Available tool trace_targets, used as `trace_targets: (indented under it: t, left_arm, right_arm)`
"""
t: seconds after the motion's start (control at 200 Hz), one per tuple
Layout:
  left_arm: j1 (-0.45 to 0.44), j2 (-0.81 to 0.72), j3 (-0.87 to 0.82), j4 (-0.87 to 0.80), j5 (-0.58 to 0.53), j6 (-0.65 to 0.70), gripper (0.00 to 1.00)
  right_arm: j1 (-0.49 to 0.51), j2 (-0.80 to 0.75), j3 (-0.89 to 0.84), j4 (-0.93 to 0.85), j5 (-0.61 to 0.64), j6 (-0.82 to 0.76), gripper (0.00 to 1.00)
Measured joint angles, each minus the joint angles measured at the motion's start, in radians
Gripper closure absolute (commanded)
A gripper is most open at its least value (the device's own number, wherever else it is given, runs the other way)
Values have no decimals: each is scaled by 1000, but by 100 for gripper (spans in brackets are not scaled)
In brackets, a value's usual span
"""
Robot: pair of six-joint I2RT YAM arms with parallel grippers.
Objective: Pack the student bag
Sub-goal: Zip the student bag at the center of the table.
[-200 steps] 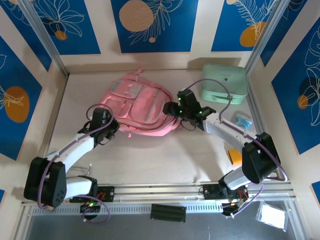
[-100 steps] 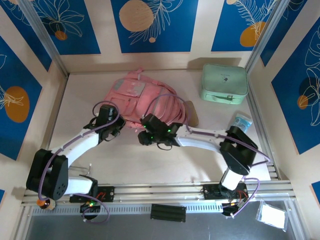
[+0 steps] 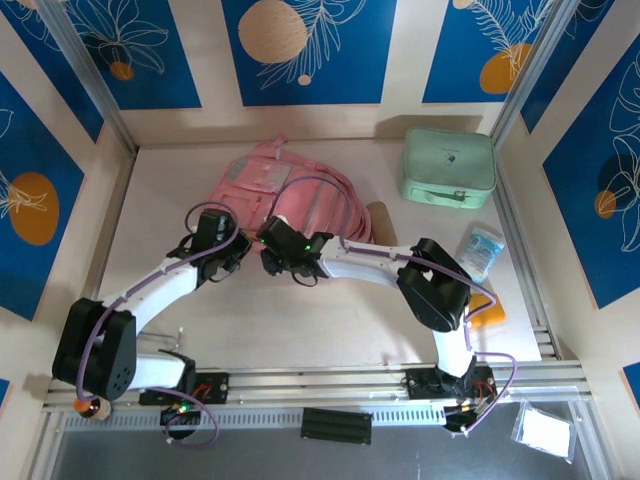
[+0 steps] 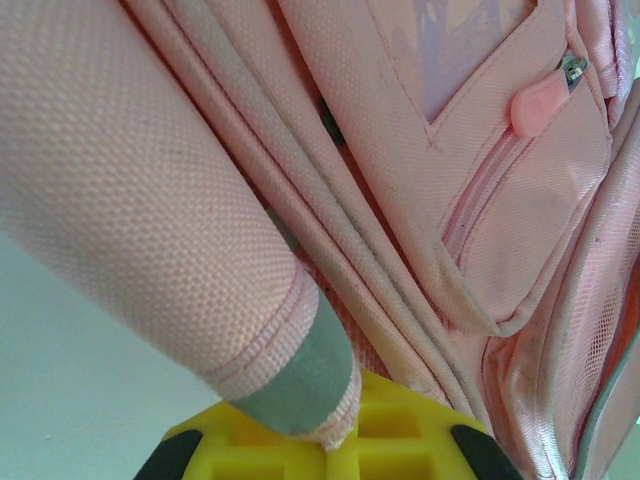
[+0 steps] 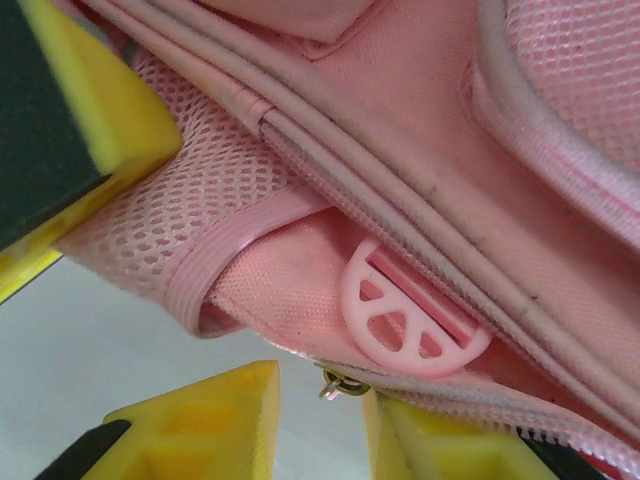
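Centre the right gripper, whose jaws stand narrowly apart with nothing clamped, on the small metal zip ring lying in their gap below the round pink tab; close fully before pulling, and draw along the zip line rather than across it; the left gripper, closed on the padded strap end, should brace against that pull. The student bag lies mid-table, its visible front pocket zipped, contents hidden; the mint green case stands well apart to the right, lid closed, contents unseen.
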Motion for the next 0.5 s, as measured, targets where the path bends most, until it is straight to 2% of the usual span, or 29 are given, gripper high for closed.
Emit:
trace_targets:
  t: [0.21, 0.34, 0.5]
  left_arm:
    - [0, -10, 0, 0, 1, 0, 100]
    - [0, -12, 0, 0, 1, 0, 100]
    - [0, -12, 0, 0, 1, 0, 100]
  right_arm:
    - [0, 6, 18, -21, 15, 19, 70]
    - [0, 15, 29, -35, 24, 27, 79]
    - [0, 33, 46, -58, 41, 26, 81]
